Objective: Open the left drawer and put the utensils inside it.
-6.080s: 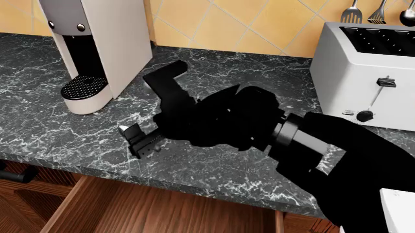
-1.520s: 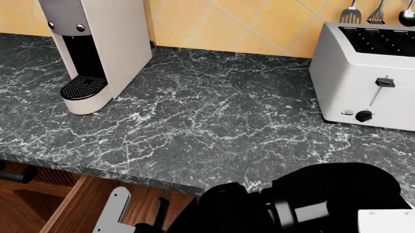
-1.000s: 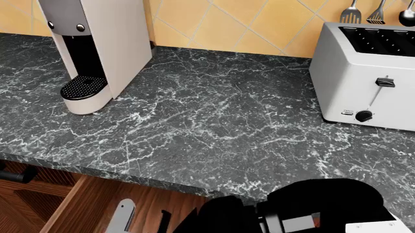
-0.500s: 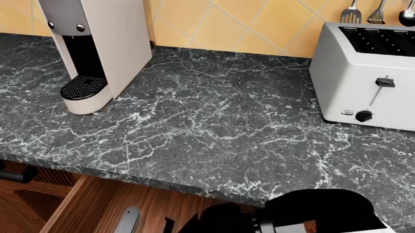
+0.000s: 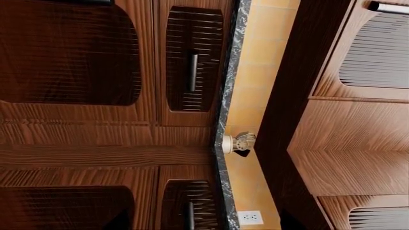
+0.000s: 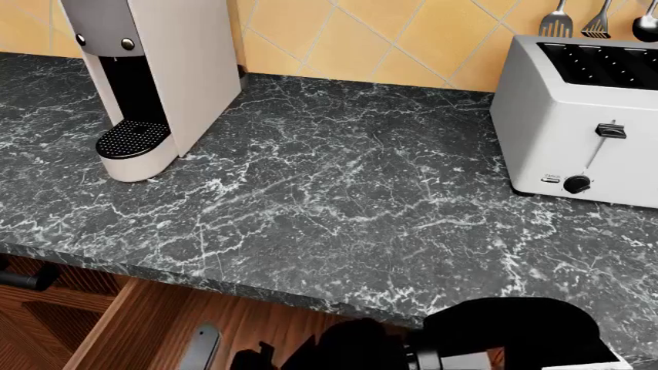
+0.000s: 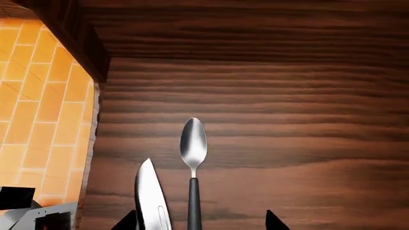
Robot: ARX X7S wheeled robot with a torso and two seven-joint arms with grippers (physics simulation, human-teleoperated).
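Black marble counter [image 6: 340, 193], orange tiled wall [image 6: 391, 35], coffee machine [image 6: 154, 77], white toaster [image 6: 581, 116].

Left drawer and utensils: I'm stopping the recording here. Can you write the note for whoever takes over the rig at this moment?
The right gripper is open, low inside the left drawer. The left gripper is not in view; its camera shows cabinet fronts, the counter edge and the tiled wall.
The spoon and the knife sit side by side over the drawer floor, apparently released.
Done: drawer open, both utensils in it.
Left: lift the right arm clear and confirm both lie flat.
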